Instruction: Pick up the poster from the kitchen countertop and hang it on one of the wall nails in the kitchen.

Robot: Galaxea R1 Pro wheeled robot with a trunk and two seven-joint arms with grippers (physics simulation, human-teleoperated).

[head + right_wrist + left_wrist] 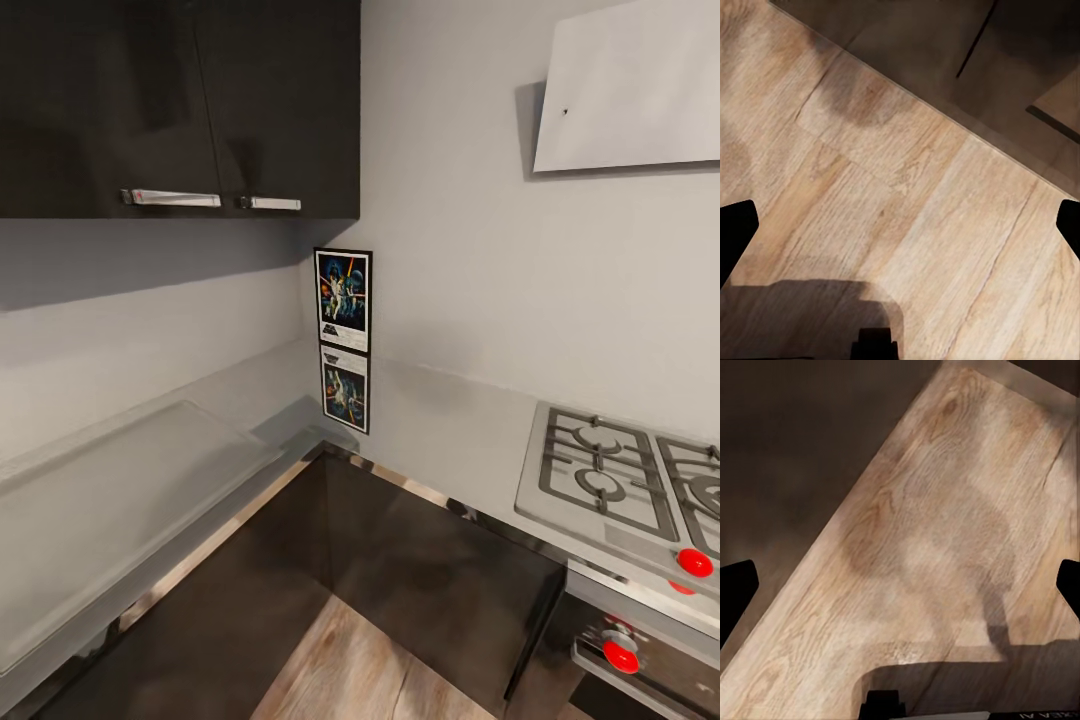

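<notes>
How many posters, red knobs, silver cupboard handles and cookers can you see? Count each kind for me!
Poster: 1 (the picture under it is its reflection in the shiny worktop)
Red knobs: 2
Silver cupboard handles: 2
Gas hob: 1
Total: 6

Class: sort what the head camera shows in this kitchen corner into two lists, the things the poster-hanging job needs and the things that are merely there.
Belongs to the job:
poster, upright in the corner
kitchen countertop

Just there:
gas hob
red knobs
wall cabinets
wooden floor
</notes>
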